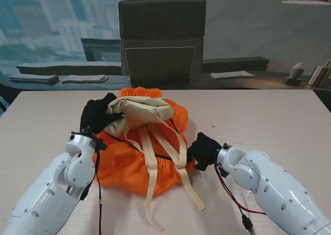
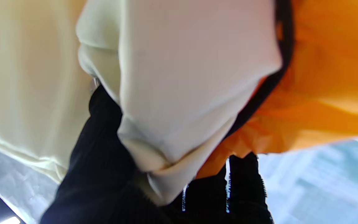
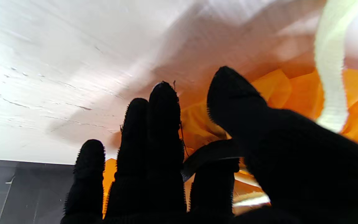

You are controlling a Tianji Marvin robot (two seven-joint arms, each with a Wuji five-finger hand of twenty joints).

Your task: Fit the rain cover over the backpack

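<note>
The rain cover [image 1: 124, 160] was bright orange, edged with a thin black trim; the backpack [image 1: 139, 111] lying on it was plain cream, and its long straps [image 1: 150, 165] were the same cream; both the left hand [image 1: 95, 113] and the right hand [image 1: 203, 150] wore black knitted gloves; the arms [image 1: 57, 186] behind them were glossy white, with a red and a black cable [image 1: 232, 196] along the right one; the table [image 1: 269, 121] was pale beige with a faint wood grain; the chair [image 1: 162, 38] beyond it was dark grey.

Probably office: chair [image 1: 162, 35], papers [image 1: 232, 74].
</note>
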